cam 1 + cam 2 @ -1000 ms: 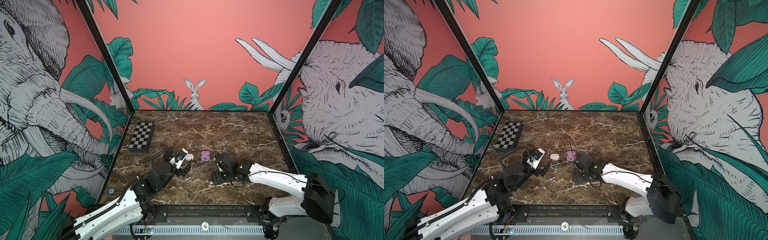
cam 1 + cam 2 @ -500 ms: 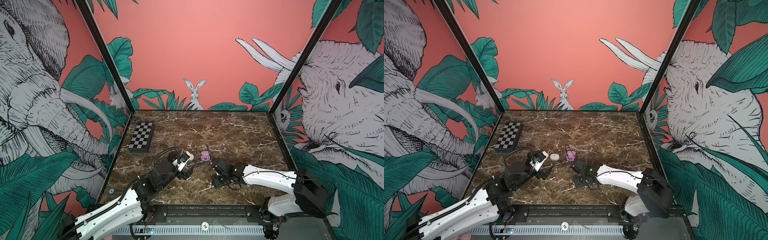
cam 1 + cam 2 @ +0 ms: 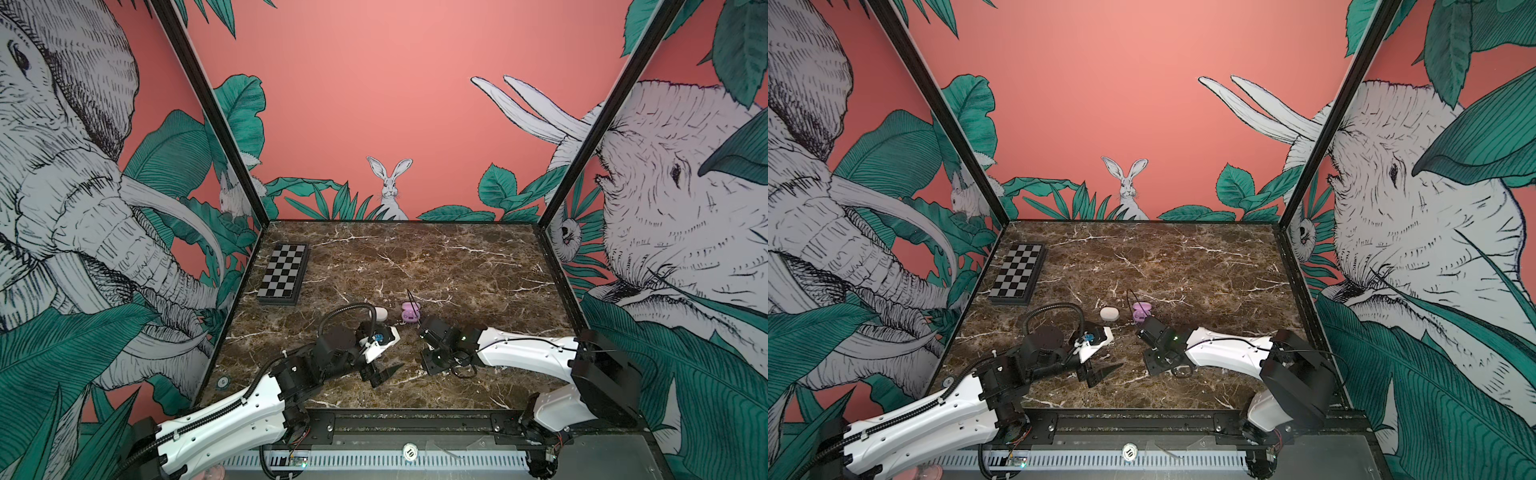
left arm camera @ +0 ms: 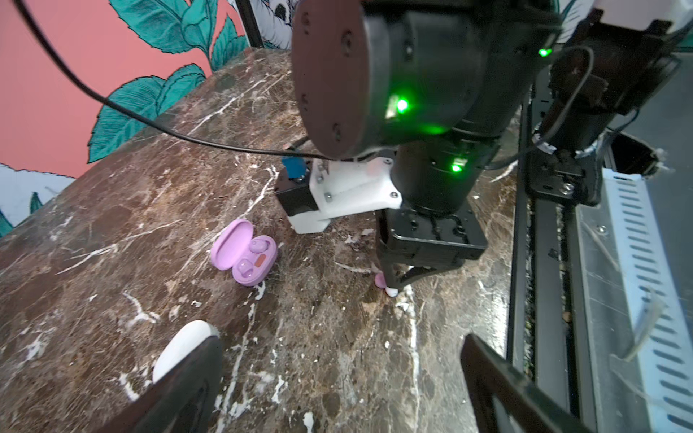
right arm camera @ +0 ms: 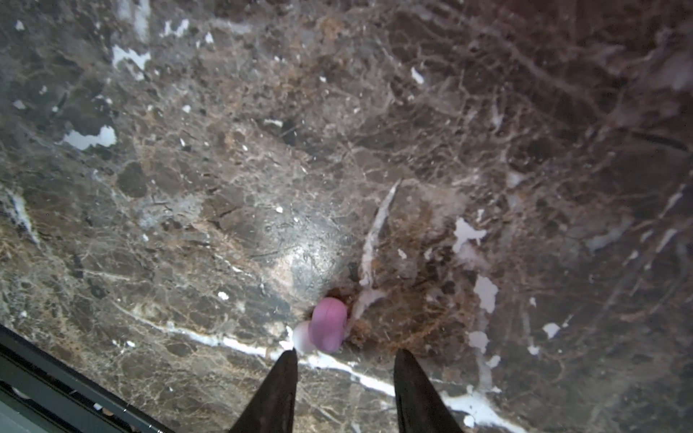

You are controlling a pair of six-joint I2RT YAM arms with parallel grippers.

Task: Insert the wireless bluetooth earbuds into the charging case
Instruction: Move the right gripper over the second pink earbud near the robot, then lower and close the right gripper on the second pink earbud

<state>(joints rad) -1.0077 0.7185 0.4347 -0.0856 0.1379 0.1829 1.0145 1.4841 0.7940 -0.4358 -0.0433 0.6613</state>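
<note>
A lilac earbud with a whitish ear tip rests on the marble surface (image 5: 187, 187), just off the tips of the right tool (image 5: 347, 360) (jaws narrowly apart, clasping nothing). The left tool (image 4: 341, 341) gapes wide.

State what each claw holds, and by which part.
Nothing. The right claw, jaws apart, is at a lilac earbud lying on the table; the left claw is open, empty.
</note>
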